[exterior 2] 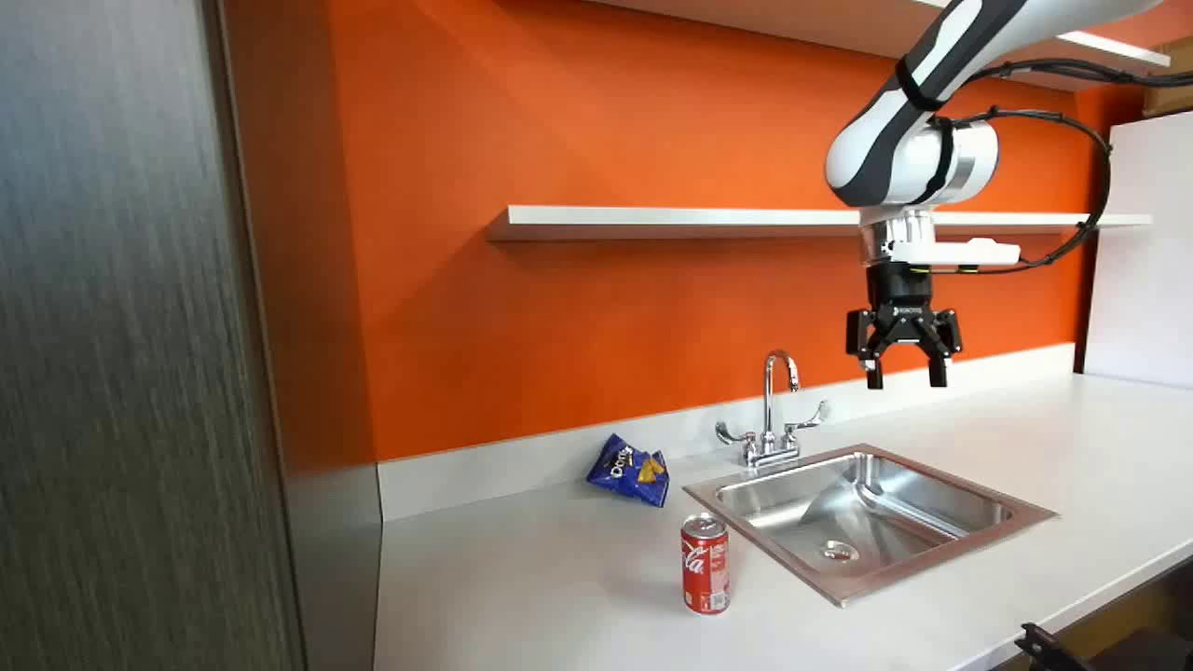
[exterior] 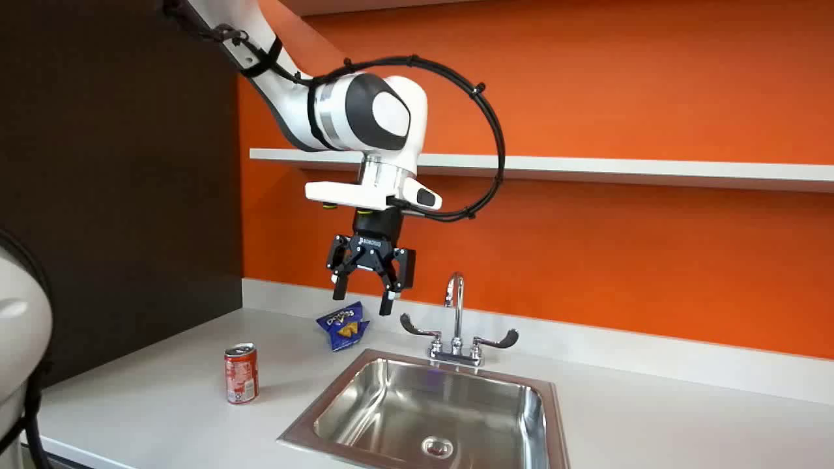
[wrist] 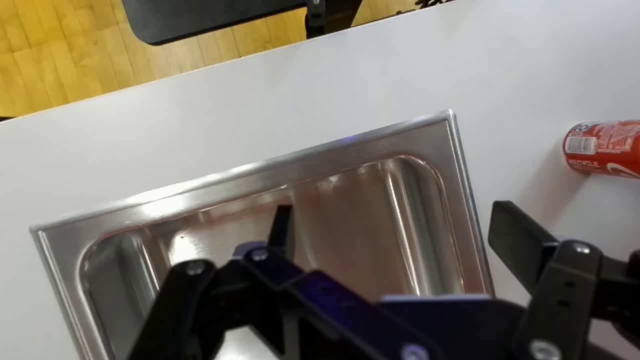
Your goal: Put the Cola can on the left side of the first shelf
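The can [exterior: 242,373] stands upright on the surface [exterior: 651,423], apart from the sink [exterior: 404,417] and to its left in both exterior views. It is red, with a silvery top and pale lettering. In the wrist view it appears to the right of the sink, partly out of frame.

The claw [exterior 2: 906,375] hangs well above the level of the sink, pointing down and well apart from the can, its fingers [exterior: 386,305] spread wide. In the wrist view one finger shows against the sink and the other against the surface just beside it.

The shelf [exterior 2: 652,216] runs along the orange wall [exterior 2: 559,354] behind the sink and well above it. In both exterior views its left end reaches past the sink's left corner, and the arm [exterior: 391,114] crosses in front of it.

The tap [exterior: 458,319] rises at the back of the sink, with a lever [exterior: 505,340] on either side. The blue packet [exterior: 344,326] lies tilted near the back left corner of the sink. On the near side of the sink, past the surface's edge, wooden floor [wrist: 75,55] shows in the wrist view.
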`<state>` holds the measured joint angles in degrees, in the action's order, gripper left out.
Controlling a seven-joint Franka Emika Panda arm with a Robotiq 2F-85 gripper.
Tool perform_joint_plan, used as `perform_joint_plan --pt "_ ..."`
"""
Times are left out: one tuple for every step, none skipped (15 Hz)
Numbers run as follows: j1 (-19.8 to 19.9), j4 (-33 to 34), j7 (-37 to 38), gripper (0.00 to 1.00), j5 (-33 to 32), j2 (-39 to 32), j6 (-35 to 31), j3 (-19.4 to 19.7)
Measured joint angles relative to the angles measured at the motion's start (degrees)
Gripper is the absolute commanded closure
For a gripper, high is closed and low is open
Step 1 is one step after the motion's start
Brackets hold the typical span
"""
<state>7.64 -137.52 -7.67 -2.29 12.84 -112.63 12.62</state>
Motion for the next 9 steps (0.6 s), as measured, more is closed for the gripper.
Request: perform_joint_plan --pt "0.00 -0.01 0.00 0.00 0.00 0.00 0.00 0.00" --pt "0.00 -0.01 0.00 0.00 0.00 0.00 0.00 0.00" --pt "0.00 -0.02 0.00 0.00 0.00 -0.01 0.00 0.00" --pt "0.00 -0.05 0.00 0.00 0.01 -0.02 0.00 -0.02" --pt "-0.03 -0.14 -0.01 0.00 0.01 -0.04 0.00 -0.11" --pt "-0.14 -0.32 -0.02 0.00 0.00 -0.07 -0.02 -0.27" --pt "-0.28 -0.71 -0.02 0.00 0.00 -0.07 -0.08 -0.59" --pt "-0.41 -1.23 -0.02 0.00 0.00 -0.08 -0.16 -1.04" --pt "-0.66 -1.91 -0.02 0.00 0.01 -0.06 -0.36 -1.65"
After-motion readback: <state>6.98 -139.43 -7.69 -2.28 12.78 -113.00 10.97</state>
